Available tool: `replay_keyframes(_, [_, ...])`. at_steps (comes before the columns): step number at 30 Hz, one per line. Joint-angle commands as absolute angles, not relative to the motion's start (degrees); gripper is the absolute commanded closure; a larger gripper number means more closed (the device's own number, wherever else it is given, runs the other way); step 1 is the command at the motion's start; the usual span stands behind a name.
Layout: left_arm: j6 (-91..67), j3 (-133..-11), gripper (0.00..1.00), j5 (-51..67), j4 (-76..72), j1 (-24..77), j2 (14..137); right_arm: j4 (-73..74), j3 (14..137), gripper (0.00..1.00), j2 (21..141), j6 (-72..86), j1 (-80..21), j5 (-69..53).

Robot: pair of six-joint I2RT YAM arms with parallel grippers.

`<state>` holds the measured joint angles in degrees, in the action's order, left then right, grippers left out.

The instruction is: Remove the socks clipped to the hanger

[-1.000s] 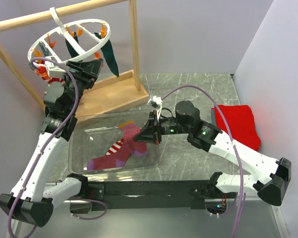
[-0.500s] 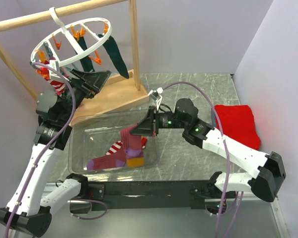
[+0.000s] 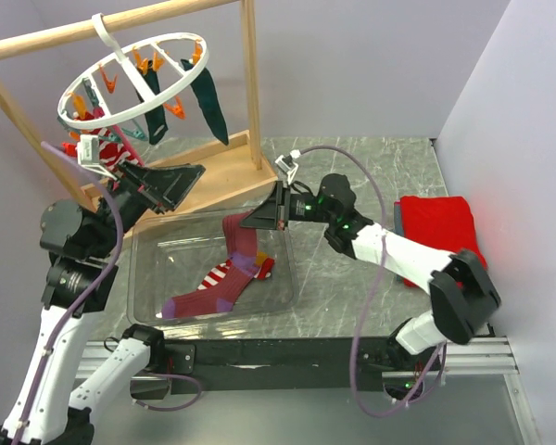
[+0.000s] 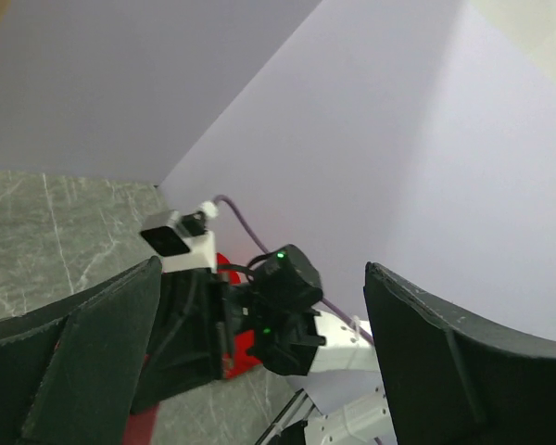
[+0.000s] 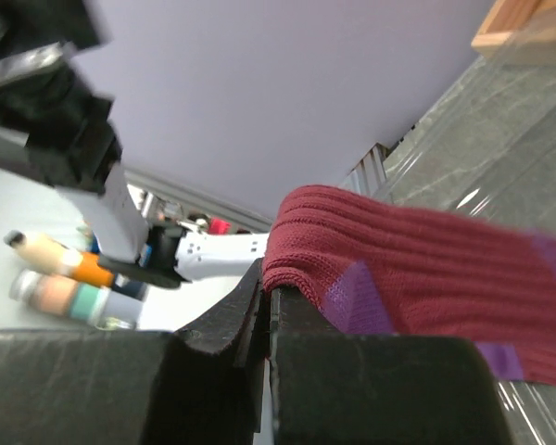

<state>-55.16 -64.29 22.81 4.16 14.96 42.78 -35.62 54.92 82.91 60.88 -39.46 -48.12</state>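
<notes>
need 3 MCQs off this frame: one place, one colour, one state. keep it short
1. The sock held by the right gripper hangs:
A) over the red cloth
B) over the clear bin
C) clipped on the hanger

2. That sock is:
A) maroon with purple patches
B) dark teal
C) yellow

3. The left gripper is:
A) shut on a teal sock
B) shut on the hanger
C) open and empty

Key:
1 B, the top view shows it dangling above the bin.
2 A, the right wrist view shows maroon ribbing with purple patches.
3 C, the left wrist view shows the fingers spread with nothing held between them.
</notes>
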Motion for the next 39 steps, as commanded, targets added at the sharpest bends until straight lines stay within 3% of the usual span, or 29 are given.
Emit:
replay_keyframes(1, [-53.35, -64.69, 0.05, 24.70, 5.71, 14.68, 41.40, -45.18, 54.85, 1.00, 87.36, 65.92, -38.32, -47.48])
replay_keyframes(16, [-53.00, -62.67, 0.04, 27.25, 5.45, 14.68, 40.25, -37.79, 48.70, 1.00, 86.66, 57.74, -35.42, -41.93])
replay_keyframes(21, [-52.74, -62.31, 0.04, 27.25, 5.89, 14.68, 39.73, -53.14, 45.09, 1.00, 92.96, 70.79, -38.57, -36.75])
replay_keyframes(28, [-50.45, -63.98, 0.03, 26.02, 10.02, 14.68, 39.20, -70.30, 53.77, 1.00, 106.25, 85.33, -50.35, -26.48])
replay_keyframes(30, [-49.92, -64.42, 0.03, 25.67, 10.81, 14.68, 38.94, -69.70, 55.71, 0.94, 109.23, 86.74, -52.55, -23.74])
replay_keyframes(31, [-49.66, -64.68, 0.03, 25.40, 11.42, 14.68, 38.76, -68.13, 57.46, 0.86, 110.12, 86.57, -54.12, -22.69])
replay_keyframes(35, [-49.22, -64.86, 0.03, 25.14, 12.13, 14.68, 38.50, -61.19, 59.41, 0.82, 111.54, 83.68, -56.42, -17.50])
replay_keyframes(39, [-48.87, -64.78, 0.03, 25.22, 12.31, 14.68, 38.67, -54.94, 58.36, 0.64, 110.04, 79.90, -57.39, -14.24])
